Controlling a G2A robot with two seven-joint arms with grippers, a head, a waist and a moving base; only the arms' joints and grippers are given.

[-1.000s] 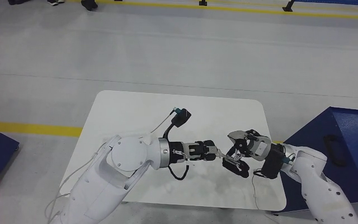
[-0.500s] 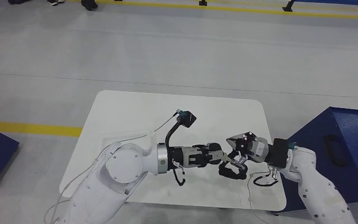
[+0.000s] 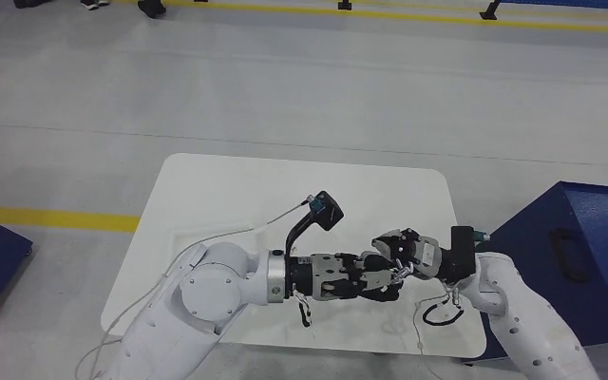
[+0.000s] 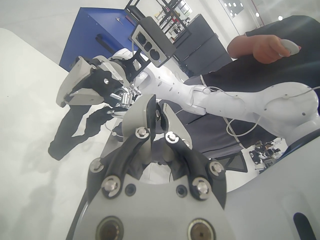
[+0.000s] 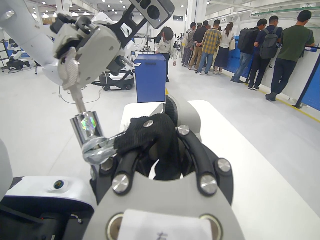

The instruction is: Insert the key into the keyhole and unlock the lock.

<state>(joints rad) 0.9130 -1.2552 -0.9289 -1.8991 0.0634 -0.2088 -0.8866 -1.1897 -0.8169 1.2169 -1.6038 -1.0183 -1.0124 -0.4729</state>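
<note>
My left gripper (image 4: 156, 112) is shut on the silver key (image 5: 71, 68). The key's blade runs into the end of the lock's chrome cylinder (image 5: 86, 126). My right gripper (image 5: 162, 123) is shut on the lock's black fabric-covered cable just behind that cylinder. In the left wrist view the chrome cylinder (image 4: 121, 97) sits right in front of my fingertips, and the black cable (image 4: 72, 126) hangs in a loop well above the table. From above, the left gripper (image 3: 378, 275) and the right gripper (image 3: 397, 255) meet nose to nose over the table's front right part.
The white table (image 3: 237, 199) has free room to the left and back. Its front edge lies close below the grippers. A blue cabinet (image 3: 560, 237) stands just off the table's right side. Loose arm cables (image 3: 432, 313) trail near the front right corner.
The two grippers have drawn closer together and shifted toward the table's front. The left wrist has rolled, swinging its camera to the right. The hanging cable has tucked under the grippers.
</note>
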